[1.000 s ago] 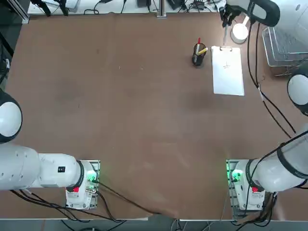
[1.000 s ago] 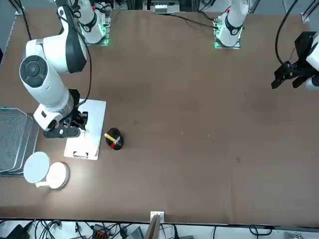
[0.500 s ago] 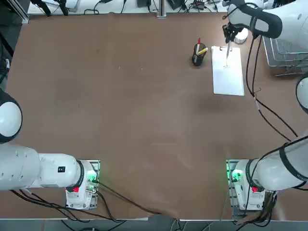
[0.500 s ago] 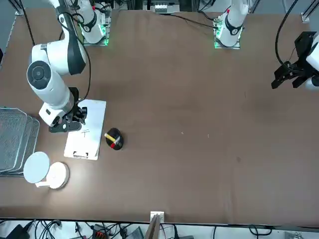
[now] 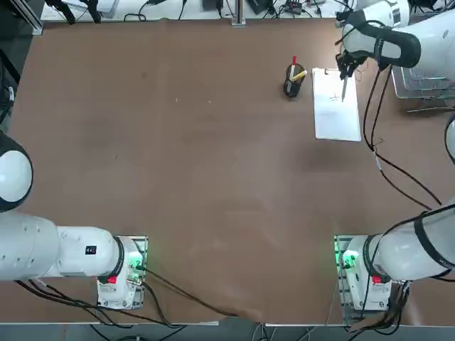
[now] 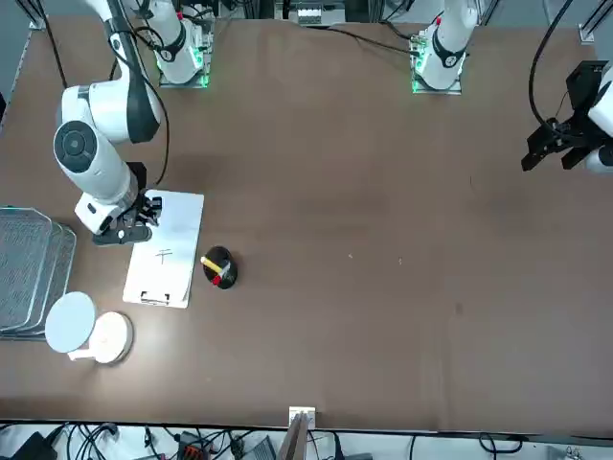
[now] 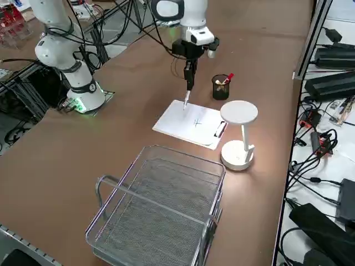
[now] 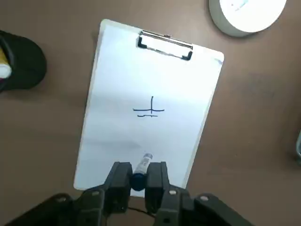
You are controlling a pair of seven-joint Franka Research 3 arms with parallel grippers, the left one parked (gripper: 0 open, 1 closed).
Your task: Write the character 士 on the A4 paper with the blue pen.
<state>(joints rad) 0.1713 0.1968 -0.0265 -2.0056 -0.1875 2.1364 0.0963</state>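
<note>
Black right gripper (image 8: 139,175): fingers closed on the blue pen (image 8: 143,165), pinching it at its bluish section. The pen points down, near upright, over the A4 paper (image 8: 117,70); tip contact cannot be confirmed.

Handling: the pen should be light and stiff, with a smooth barrel liable to roll or pivot under side load. Grip at mid-barrel or above, square to the axis, leaving the tip free. The sheet is thin and flexible; rely on the metal clip (image 8: 165,44) and keep tip pressure low.

Marks: the drawn character (image 8: 151,109) has a long bar, an upright and a shorter bar beneath. All three strokes of 士 appear present; retracting the pen seems the next step.

Surroundings: pen cup (image 5: 294,79) beside the sheet; white stand (image 7: 239,113) near the clip end.

Change from one second ago: the gripper has lowered and shifted away from the clip end. Sheet and cup are unmoved.
</note>
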